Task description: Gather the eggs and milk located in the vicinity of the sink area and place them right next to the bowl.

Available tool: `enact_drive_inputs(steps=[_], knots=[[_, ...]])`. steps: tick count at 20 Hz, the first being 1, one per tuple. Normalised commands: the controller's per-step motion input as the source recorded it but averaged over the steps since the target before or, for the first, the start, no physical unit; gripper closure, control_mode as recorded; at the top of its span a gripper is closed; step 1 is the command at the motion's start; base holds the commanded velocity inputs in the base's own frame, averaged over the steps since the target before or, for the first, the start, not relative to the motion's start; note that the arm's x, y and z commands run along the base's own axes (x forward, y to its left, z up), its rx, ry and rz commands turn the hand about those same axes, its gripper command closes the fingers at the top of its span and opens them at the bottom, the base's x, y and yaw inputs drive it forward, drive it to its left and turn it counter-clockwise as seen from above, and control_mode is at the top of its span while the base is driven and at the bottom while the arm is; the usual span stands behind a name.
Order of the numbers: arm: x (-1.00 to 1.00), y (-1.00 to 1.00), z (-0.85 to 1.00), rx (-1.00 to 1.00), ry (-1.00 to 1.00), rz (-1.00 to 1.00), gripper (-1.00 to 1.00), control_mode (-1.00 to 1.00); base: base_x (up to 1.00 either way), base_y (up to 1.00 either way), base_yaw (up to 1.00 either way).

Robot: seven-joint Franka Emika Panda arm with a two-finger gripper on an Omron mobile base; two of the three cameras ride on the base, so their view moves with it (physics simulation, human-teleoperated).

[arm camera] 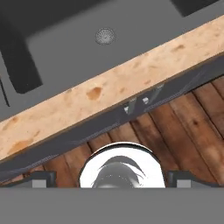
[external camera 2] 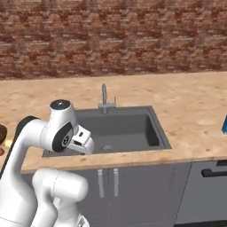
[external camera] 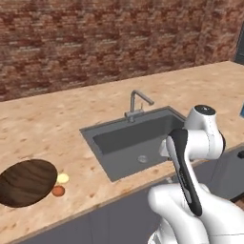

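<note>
The dark wood-grain bowl (external camera: pixel 26 182) lies at the counter's left end. Touching or nearly touching its right rim are the pale yellowish egg (external camera: pixel 62 178) and the orange-brown egg (external camera: pixel 58 191). The blue milk carton (external camera 2: pixel 225 124) stands at the far right, cut off by the frame edge, and shows as a blue sliver (external camera: pixel 242 112) in the left base view. Between them sits the dark grey sink (external camera: pixel 138 138) with its curved tap (external camera: pixel 138 102) and round drain (arm camera: pixel 105 36). My gripper (arm camera: pixel 111 178) is open and holds nothing. It hangs over the counter's front edge in front of the sink, with the arm folded close to the base.
A brick wall (external camera 2: pixel 111 40) backs the beige speckled counter (external camera 2: pixel 186 106). Grey cabinet doors (external camera 2: pixel 133 186) run below it, and a dark appliance handle (external camera 2: pixel 215 172) is at the right. Wooden floor (arm camera: pixel 183 127) lies under the hand.
</note>
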Motion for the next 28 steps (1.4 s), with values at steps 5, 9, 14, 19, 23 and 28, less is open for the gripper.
enact_drive_inputs(steps=[5, 9, 14, 19, 23, 28], knots=[[0.00, 0.00, 0.00, 0.00, 0.00, 0.00, -1.00, 1.00, 0.35, -1.00, 0.18], [0.00, 0.00, 0.00, 0.00, 0.00, 0.00, -1.00, 1.00, -0.23, -1.00, 0.06], [0.00, 0.00, 0.00, 0.00, 0.00, 0.00, -1.00, 1.00, 0.13, -1.00, 0.04], [0.00, 0.00, 0.00, 0.00, 0.00, 0.00, -1.00, 1.00, 0.61, -1.00, 0.14], [0.00, 0.00, 0.00, 0.00, 0.00, 0.00, -1.00, 1.00, 0.75, -0.96, 0.18], [0.00, 0.00, 0.00, 0.00, 0.00, 0.00, -1.00, 1.00, 0.74, -0.86, 0.22]])
